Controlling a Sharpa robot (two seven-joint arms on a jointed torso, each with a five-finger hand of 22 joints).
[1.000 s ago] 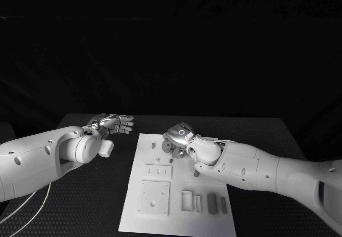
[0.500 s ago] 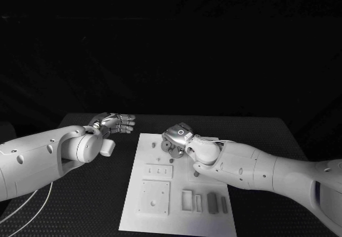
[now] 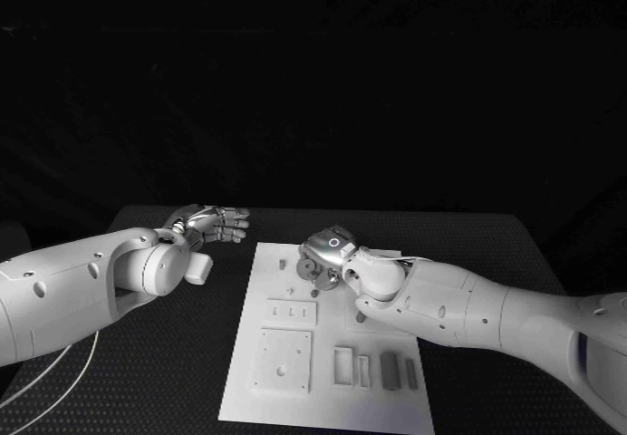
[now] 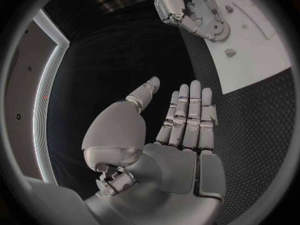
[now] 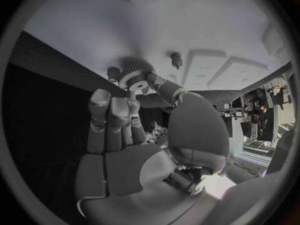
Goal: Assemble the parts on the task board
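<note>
**That gear could easily jam or slip**

Right hand is pinching a gear at the far end of the task board. Coming down tilted near that peg, it's risking a jam. Left hand is hanging flat and empty, left of the board.

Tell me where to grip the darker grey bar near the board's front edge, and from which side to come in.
Grip the darker grey bar across its two long sides, near the middle, coming straight down from above. It appears to lie flat on the task board, long and narrow, with slim neighbours on either side, so a fingertip pinch probably fits better than a full grasp. The left hand holds nothing.
</note>
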